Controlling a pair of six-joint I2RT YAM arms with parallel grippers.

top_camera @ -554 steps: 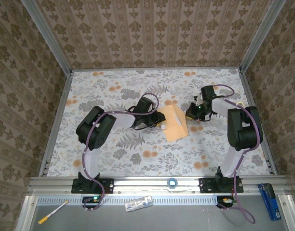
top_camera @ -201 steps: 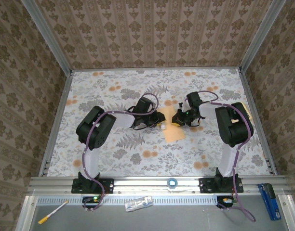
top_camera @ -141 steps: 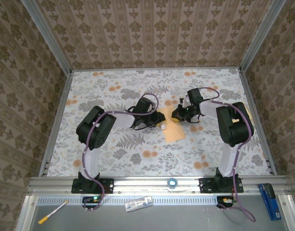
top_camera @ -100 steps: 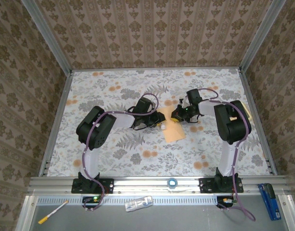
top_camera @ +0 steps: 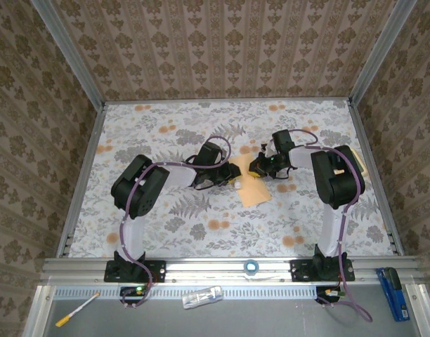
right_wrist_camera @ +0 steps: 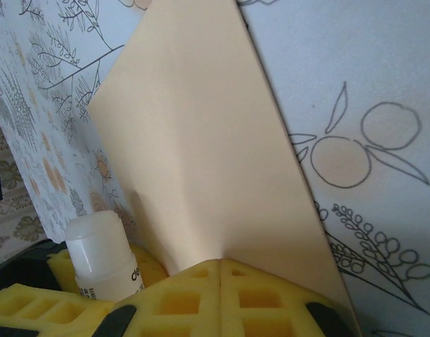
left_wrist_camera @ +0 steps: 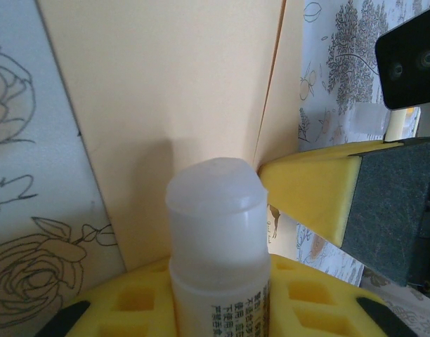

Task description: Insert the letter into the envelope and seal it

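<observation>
Env. (top_camera: 251, 191) is lying on the counter (top_camera: 201, 225) btw the two arms. Its near end is sitting flat w/ nothing holding it down. Can't tell whether the letter is inside.

Just past that, at the env.'s left edge, the L pincer (top_camera: 234, 180) is clamping a glue stick (left_wrist_camera: 215, 225) and aiming its top across the tan face. The top is looking capped, but can't tell for sure.

Right beside it, the R pincer (right_wrist_camera: 220, 284) is showing pads pressed together and pinching the edge of the flap (right_wrist_camera: 194, 140), w/ the paper creasing into the seam btw the pads.

Risks, as I'm judging them:
- The two pincers are working v. close together, so any sideways move is risking a knock. That could jolt the stick or rip the flap out of the pinch.
- The env. is resting unpinned, so a tug on the flap or a push from the stick is likely dragging or turning the whole thing, and the glue is going on off-line.
- The pinch is already kinking the paper, so more pull is risking a tear or a crooked fold.
- If the stick is capped, no glue is getting laid and the seal is failing.
- Glue is possibly smearing onto the R pads, given how near they're sitting.
</observation>
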